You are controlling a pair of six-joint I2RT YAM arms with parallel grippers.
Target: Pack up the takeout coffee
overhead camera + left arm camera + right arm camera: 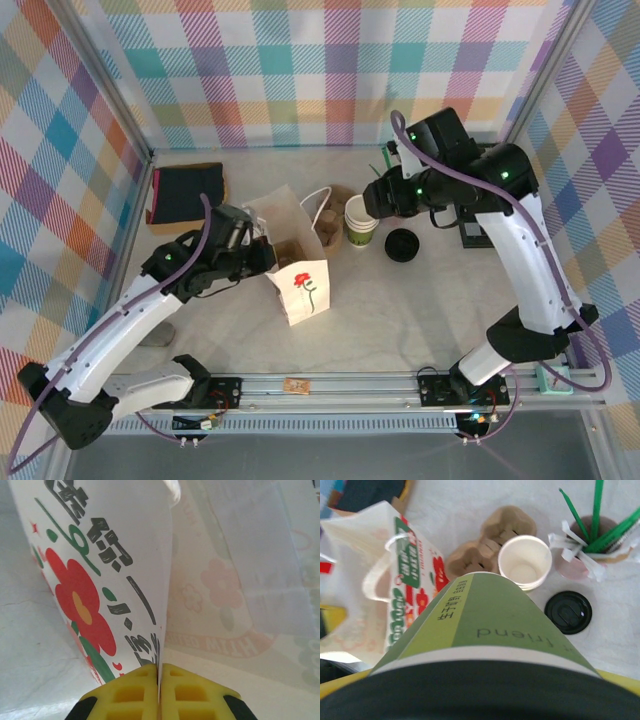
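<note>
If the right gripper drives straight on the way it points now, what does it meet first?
Probably the open white cup stack, just beyond the takeout coffee it holds, though depth is unclear.

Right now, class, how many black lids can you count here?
2. A loose lid lies on the table right of the cup stack; another lid tops the green cup in the right gripper. More could hide in the bag.

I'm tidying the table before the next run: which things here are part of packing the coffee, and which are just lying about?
In use: takeout coffee, held by right gripper; paper bag, edge pinched by left gripper.
Lying about: stack of lidless cups; loose black lid; cardboard cup carriers; cup of stirrers; dark folded item.
</note>
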